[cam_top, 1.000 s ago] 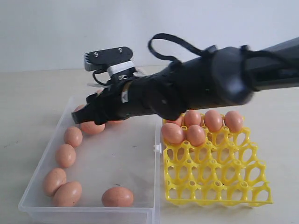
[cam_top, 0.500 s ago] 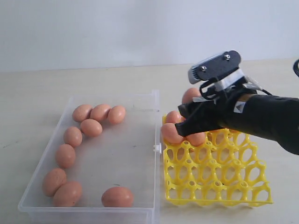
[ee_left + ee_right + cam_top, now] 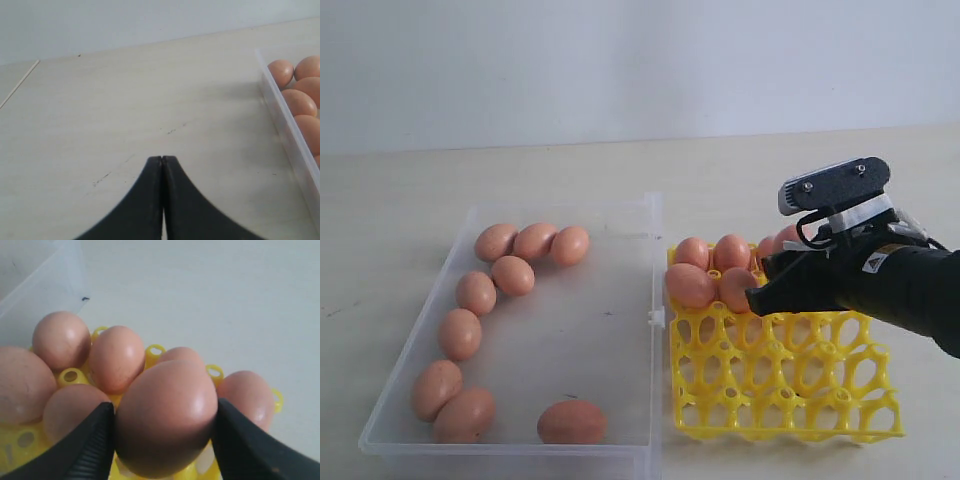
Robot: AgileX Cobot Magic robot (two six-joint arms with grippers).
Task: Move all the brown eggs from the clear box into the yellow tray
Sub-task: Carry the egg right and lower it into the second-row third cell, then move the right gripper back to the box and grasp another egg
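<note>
My right gripper (image 3: 761,293) hangs low over the far part of the yellow tray (image 3: 790,400), shut on a brown egg (image 3: 165,417) pinched between its two black fingers (image 3: 90,450). In the exterior view the hand mostly hides that egg. Several brown eggs (image 3: 689,285) sit in the tray's far cups around it. The clear box (image 3: 610,320) on the left holds several more eggs (image 3: 460,333) along its left and near sides. My left gripper (image 3: 162,160) is shut on nothing over bare table beside the box's wall (image 3: 286,127); it is out of the exterior view.
The tray's near rows of cups (image 3: 770,375) stand empty. The box and tray lie side by side, almost touching at a small white latch (image 3: 657,318). Pale tabletop (image 3: 400,200) surrounds both, with a light wall behind.
My right arm has swung from over the box's far-left eggs across to the tray, carrying an egg, and has come down lower over the tray's far cups.
</note>
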